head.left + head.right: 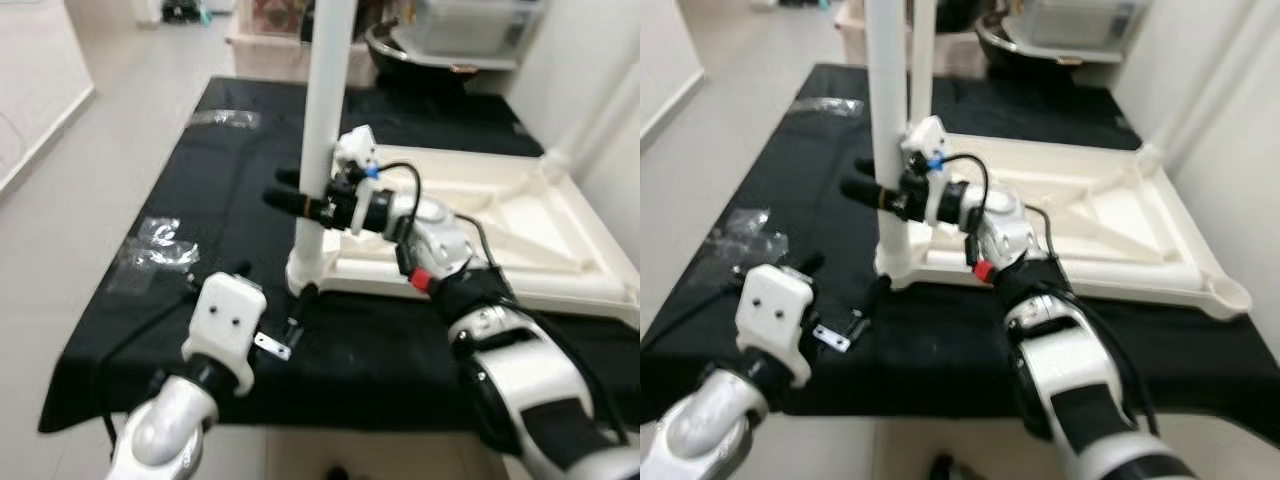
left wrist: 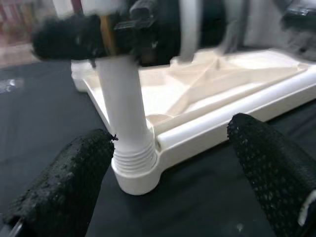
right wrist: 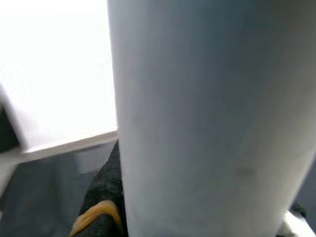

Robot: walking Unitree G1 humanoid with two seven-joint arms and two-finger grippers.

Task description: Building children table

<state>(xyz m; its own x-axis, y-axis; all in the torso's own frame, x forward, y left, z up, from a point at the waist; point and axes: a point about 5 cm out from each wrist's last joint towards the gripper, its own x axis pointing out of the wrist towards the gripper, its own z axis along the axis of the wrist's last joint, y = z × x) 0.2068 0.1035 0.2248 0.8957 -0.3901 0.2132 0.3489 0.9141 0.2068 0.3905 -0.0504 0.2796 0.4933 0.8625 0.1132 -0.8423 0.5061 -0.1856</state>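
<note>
The white children's table top (image 1: 520, 230) lies upside down on a black cloth (image 1: 200, 190). A white leg (image 1: 325, 100) stands upright in its near left corner socket (image 2: 133, 173). My right gripper (image 1: 298, 191) is shut around this leg low down; the leg (image 3: 197, 113) is pressed close in the right wrist view, beside a black finger (image 3: 98, 212). My left gripper (image 1: 272, 288) is a little above the cloth by the leg's base, open, with its fingers (image 2: 64, 182) on either side of the corner and not touching it.
A second white leg (image 1: 923, 40) rises behind the first. Clear plastic bags (image 1: 165, 240) lie on the cloth at the left. Bins and a dark bowl (image 1: 420, 50) stand at the back. Bare floor (image 1: 90, 170) runs along the left.
</note>
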